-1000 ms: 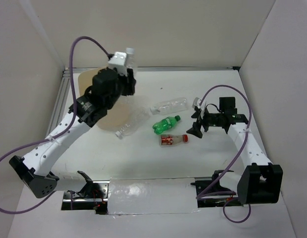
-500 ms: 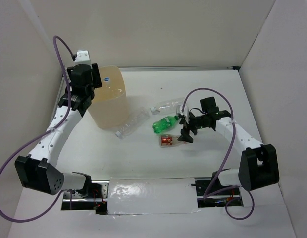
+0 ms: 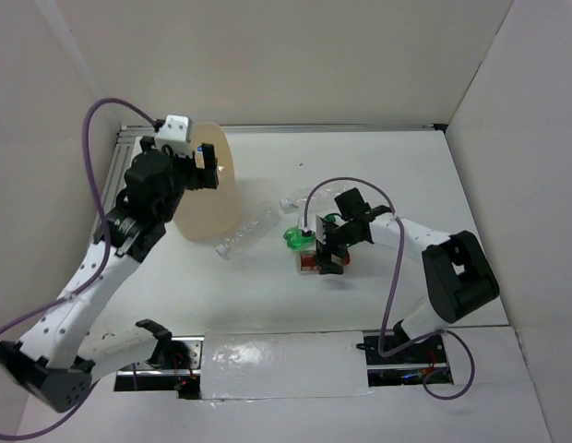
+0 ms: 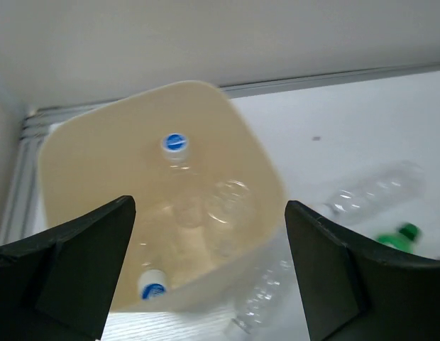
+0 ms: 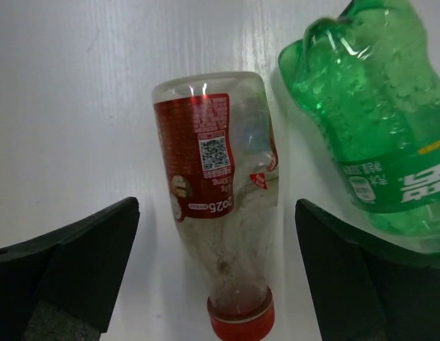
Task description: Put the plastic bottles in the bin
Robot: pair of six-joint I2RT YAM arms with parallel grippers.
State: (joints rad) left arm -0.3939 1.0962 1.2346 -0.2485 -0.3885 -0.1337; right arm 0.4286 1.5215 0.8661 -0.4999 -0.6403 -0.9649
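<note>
The bin (image 3: 210,208) stands at the back left, a tall translucent beige tub. My left gripper (image 3: 205,159) hangs open just above it. In the left wrist view the bin (image 4: 266,167) holds clear bottles with blue-and-white caps (image 4: 174,143), and the left gripper (image 4: 209,273) has nothing between its fingers. On the table lie a clear bottle (image 3: 247,231), a second clear one (image 3: 300,197), a green bottle (image 3: 296,239) and a red-label bottle (image 3: 310,264). My right gripper (image 3: 326,247) is open low over them. The red-label bottle (image 5: 220,185) lies lengthwise between its fingers, with the green bottle (image 5: 380,121) just right.
An aluminium rail (image 3: 323,127) runs along the back edge, and another down the left side. White walls close in on three sides. A shiny plate (image 3: 268,367) lies at the near edge between the arm bases. Purple cables loop off both arms.
My left gripper held a clear bottle above the bin, then opened; the bottle is gone from it. My right gripper has swung left to straddle the red-label bottle.
</note>
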